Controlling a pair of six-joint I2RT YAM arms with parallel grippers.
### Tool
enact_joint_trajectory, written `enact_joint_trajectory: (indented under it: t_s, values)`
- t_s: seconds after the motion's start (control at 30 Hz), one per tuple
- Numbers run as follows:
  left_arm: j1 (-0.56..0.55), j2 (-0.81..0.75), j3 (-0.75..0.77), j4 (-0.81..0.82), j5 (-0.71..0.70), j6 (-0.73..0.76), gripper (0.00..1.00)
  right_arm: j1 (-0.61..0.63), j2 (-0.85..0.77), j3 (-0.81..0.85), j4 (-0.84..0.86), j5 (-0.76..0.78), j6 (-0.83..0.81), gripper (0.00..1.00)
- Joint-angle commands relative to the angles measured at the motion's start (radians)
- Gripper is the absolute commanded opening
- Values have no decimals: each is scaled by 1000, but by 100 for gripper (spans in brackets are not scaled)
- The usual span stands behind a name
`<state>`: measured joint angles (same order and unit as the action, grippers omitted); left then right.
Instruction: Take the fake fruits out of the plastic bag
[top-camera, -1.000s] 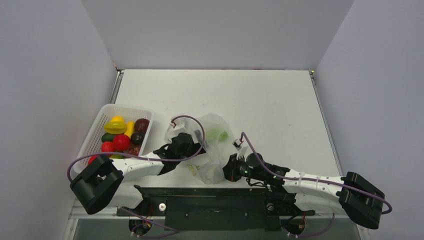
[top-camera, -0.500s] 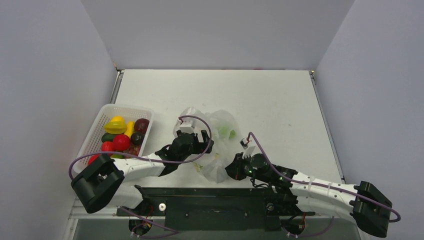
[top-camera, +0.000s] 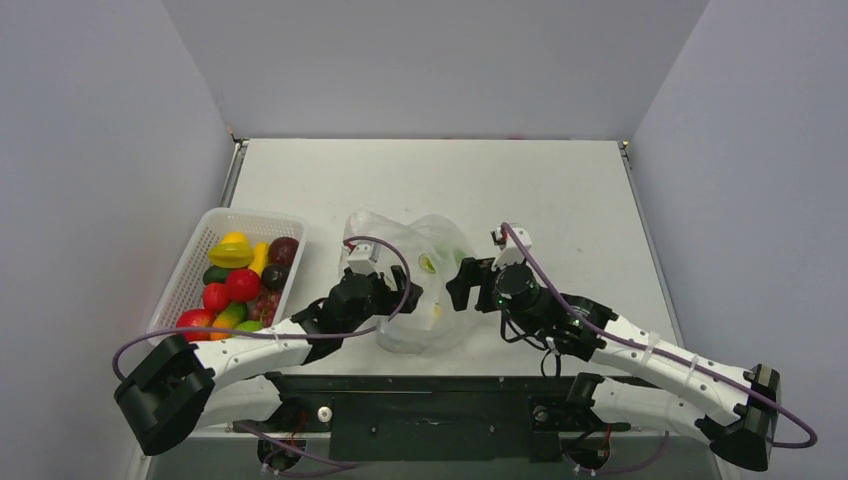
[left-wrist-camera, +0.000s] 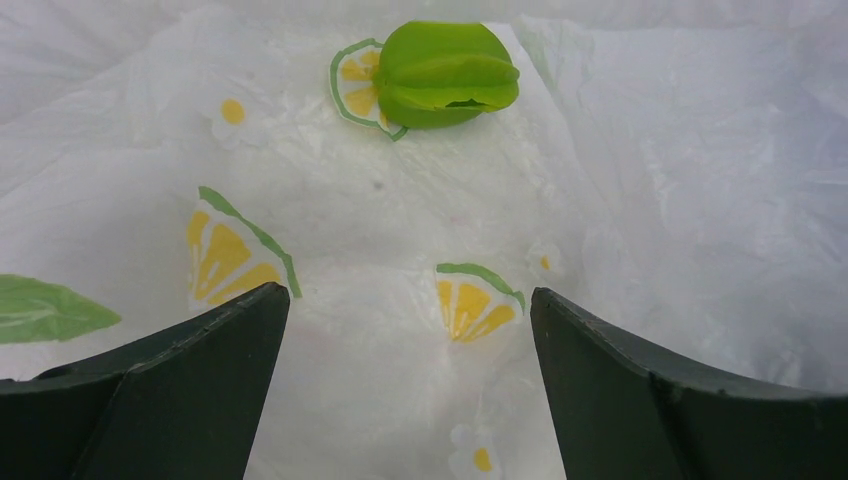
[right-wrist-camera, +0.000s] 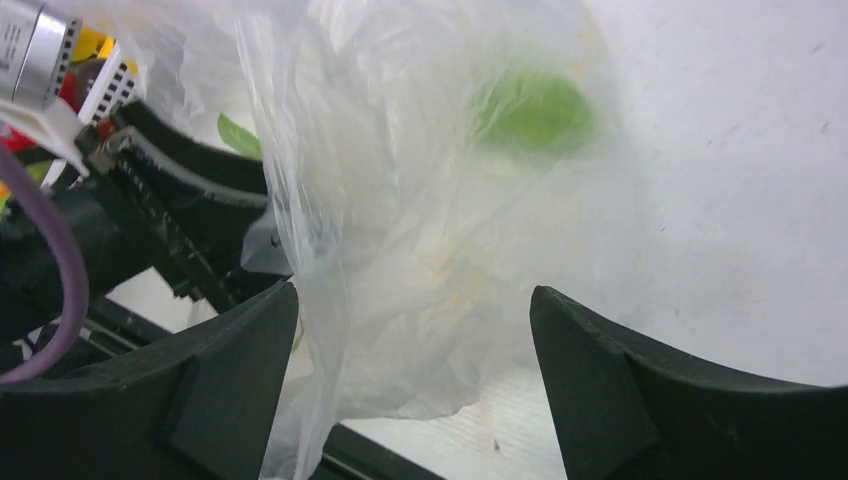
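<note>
The plastic bag (top-camera: 418, 300) lies crumpled on the white worktop (top-camera: 560, 200), near the front edge and between the two arms. One green fake fruit (left-wrist-camera: 446, 75), with ridges along its body, is with the bag. In the left wrist view it rests on the printed film, beside a lime-slice picture, well ahead of the fingers. In the right wrist view the same fruit (right-wrist-camera: 530, 108) shows only as a blurred green spot through the film. From above it is a small green patch (top-camera: 428, 263) in the far half of the bag. The left claw (top-camera: 400, 295) is at the left side of the bag with its fingers spread wide. Only the flat film lies between them and they pinch nothing. The right claw (top-camera: 462, 284) is at the right side of the bag, also spread wide. A fold of the clear film hangs between its fingers (right-wrist-camera: 200, 390), but they are not pressed on it. The other fake fruits (top-camera: 242, 283), in yellow, red, green and dark maroon, lie heaped in the white lattice basket (top-camera: 205, 232) at the left side of the worktop, apart from the bag.
</note>
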<state>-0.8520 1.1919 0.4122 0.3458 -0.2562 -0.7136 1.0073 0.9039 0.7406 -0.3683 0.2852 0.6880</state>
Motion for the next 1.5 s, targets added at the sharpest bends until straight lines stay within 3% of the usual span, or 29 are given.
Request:
enact_joint_trajectory:
  t_s: [0.0, 0.33, 0.4, 0.47, 0.53, 0.57, 0.63, 0.8, 0.87, 1.1, 1.47]
  values:
    - [-2, -119, -8, -85, 14, -16, 91, -7, 70, 145, -104, 138, -116, 82]
    - [3, -205, -9, -179, -9, -29, 93, -18, 342, 328, -44, 42, -228, 79]
    - [3, -194, -9, -206, -36, -59, 93, -27, 385, 336, -32, 70, -227, 70]
    - [3, -177, -9, -216, -55, -86, 93, -39, 428, 353, -32, 102, -230, 52]
    - [3, -145, -8, -211, -62, -99, 93, -52, 474, 376, -26, 104, -259, 29]
    - [3, -135, -10, -205, -65, -107, 93, -54, 500, 393, -32, 92, -297, 7]
    - [4, -99, -19, -173, -75, -120, 93, -44, 531, 472, -62, 52, -358, 0]
    - [7, -76, -40, -98, -80, -145, 92, 133, 496, 689, -200, 91, -379, 0]
    - [6, -97, -50, -88, -80, -147, 92, 159, 414, 620, -166, 53, -295, 0]
    - [5, -127, -104, -35, -82, -160, 93, -33, 307, 158, 147, -201, -139, 0]
    - [-20, -46, -21, -27, -25, -22, 94, -85, 283, 152, 171, -271, -170, 0]
